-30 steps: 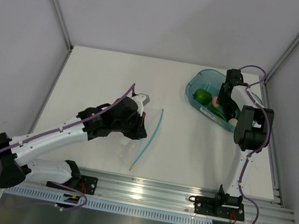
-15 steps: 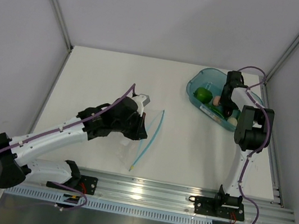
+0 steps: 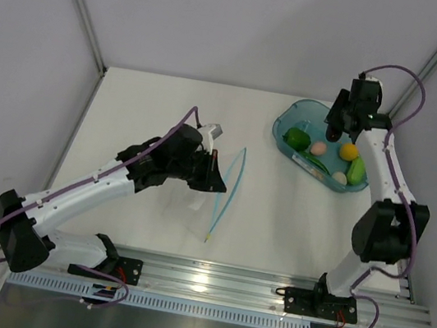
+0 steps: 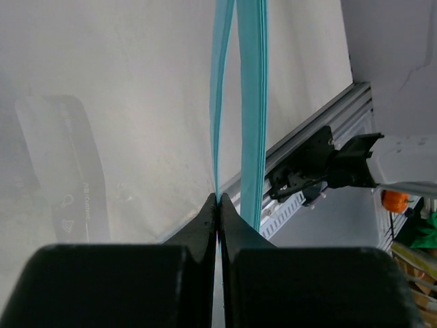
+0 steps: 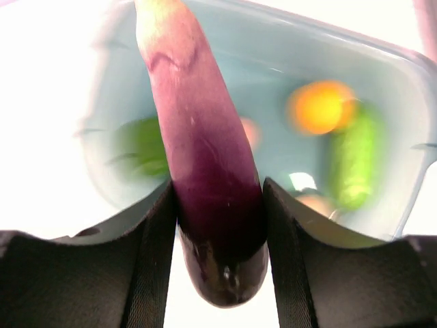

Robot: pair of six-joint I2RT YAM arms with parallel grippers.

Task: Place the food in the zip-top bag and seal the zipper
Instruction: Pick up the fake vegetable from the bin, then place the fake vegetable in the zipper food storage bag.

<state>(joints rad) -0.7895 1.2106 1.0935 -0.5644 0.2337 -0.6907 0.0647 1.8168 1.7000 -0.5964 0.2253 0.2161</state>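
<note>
Left tool (image 4: 218, 200) is pinched tight on the zipper (image 4: 220, 102), the light-blue strip running straight out ahead of its tips. The clear zip-top bag (image 3: 196, 202) trails from that strip just beside the tool, over the worktop (image 3: 144, 111). Across to the right tool (image 5: 220, 205): it's clamped around the purple eggplant (image 5: 198, 137), which pokes out past the fingers (image 5: 158, 232). Beneath it sits the teal tub (image 3: 304, 105), holding the green pepper (image 3: 296, 137), pink egg (image 3: 318, 148), orange fruit (image 3: 349, 150) and long green vegetable (image 3: 357, 171).
</note>
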